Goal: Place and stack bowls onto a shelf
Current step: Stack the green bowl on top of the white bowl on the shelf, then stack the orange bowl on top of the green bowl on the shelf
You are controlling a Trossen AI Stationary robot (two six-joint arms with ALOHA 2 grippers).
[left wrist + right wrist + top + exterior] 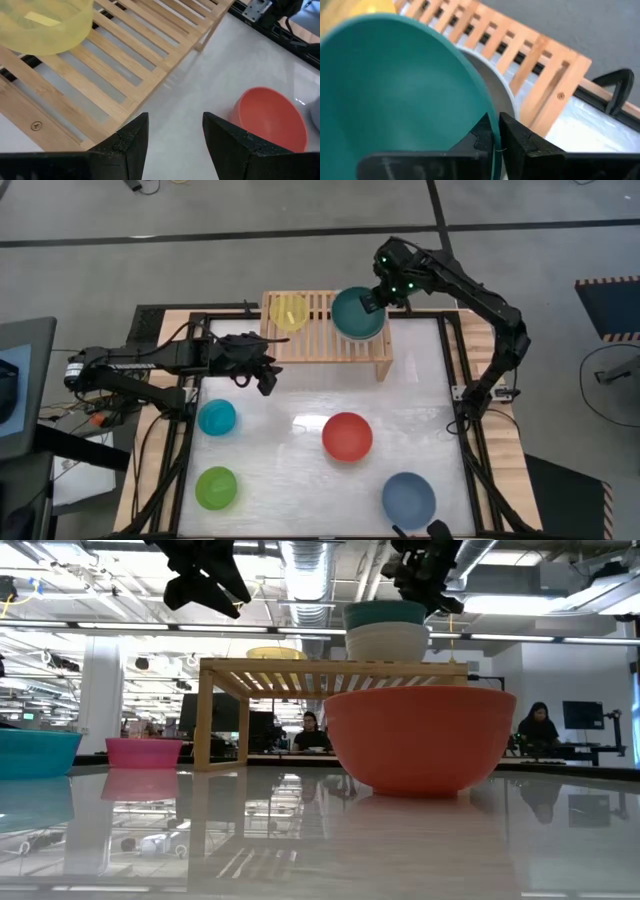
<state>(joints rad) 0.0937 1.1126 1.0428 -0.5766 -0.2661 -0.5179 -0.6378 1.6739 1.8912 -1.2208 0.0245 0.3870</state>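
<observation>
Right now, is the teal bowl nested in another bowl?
Yes. The teal bowl sits inside the cream bowl on the shelf, right claw pinching its rim.

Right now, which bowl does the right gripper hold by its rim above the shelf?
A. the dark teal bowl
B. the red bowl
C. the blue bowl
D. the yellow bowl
A. The right gripper pinches the rim of the dark teal bowl, which sits in the cream-white bowl on the shelf.

The shelf is pale wood with parallel slats. On it sit a yellow bowl and a teal bowl nested in a cream bowl. Beside the shelf: red bowl, cyan bowl, lime bowl, blue bowl, pink bowl.
</observation>
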